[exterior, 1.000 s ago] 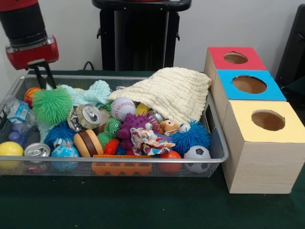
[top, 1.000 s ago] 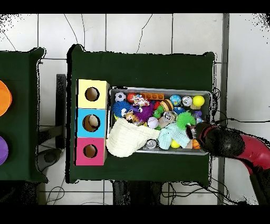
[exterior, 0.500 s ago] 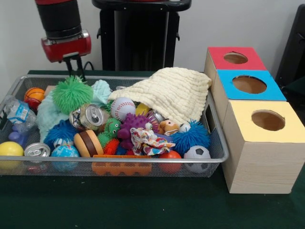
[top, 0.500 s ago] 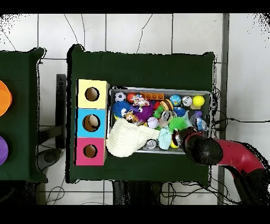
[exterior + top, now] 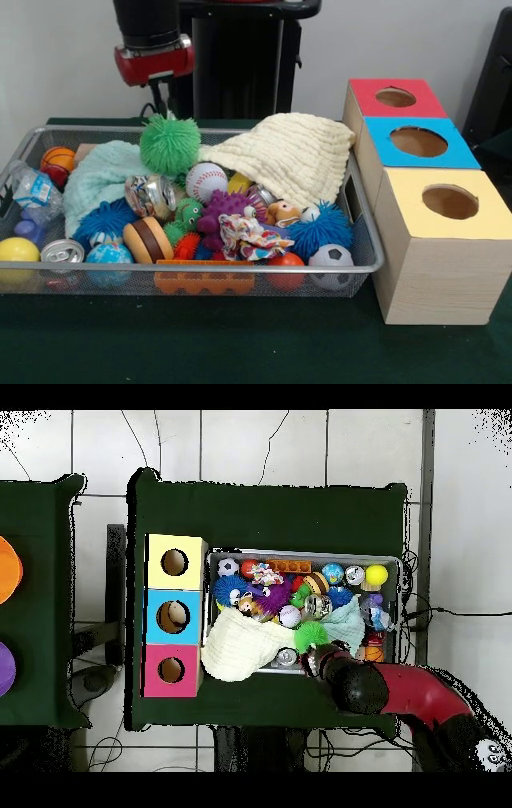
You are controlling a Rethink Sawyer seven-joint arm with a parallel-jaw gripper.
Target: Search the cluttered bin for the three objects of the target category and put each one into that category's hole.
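From the front: gripper [image 5: 166, 108] hanging under the red wrist, dark fingers [image 5: 164, 98] reaching down onto the top of the fuzzy green ball [image 5: 170, 145]; apparently closed on it, though the tips are buried in the fuzz. Ball lifted above the clutter, over the back of the wire bin [image 5: 364, 240], just left of the cream blanket [image 5: 288, 156] that drapes over the bin's right rear corner. Beneath and left of the ball, a pale teal cloth [image 5: 100, 180]; just below, a crushed can [image 5: 150, 194] and a baseball [image 5: 206, 182]. Lower down, a blue fuzzy ball [image 5: 102, 220], a toy burger [image 5: 148, 238], a purple spiky toy [image 5: 224, 210], a second blue fuzzy ball [image 5: 322, 228], a soccer ball [image 5: 331, 262], a yellow ball [image 5: 18, 250]. To the right of the bin, touching it, three boxes with round holes: red box [image 5: 396, 98] at the back, blue box [image 5: 418, 142] in the middle, yellow box [image 5: 448, 200] nearest.

From overhead: arm [image 5: 400, 689] reaching in from the bottom right, its bulk hiding the gripper; grip not readable here. Green ball [image 5: 318, 634] showing just beyond the wrist, beside the cream blanket [image 5: 240, 649], near the bin's [image 5: 300, 554] lower edge. Boxes in a column left of the bin: yellow box [image 5: 175, 544] at top, blue box [image 5: 175, 599], red box [image 5: 172, 652] at bottom.
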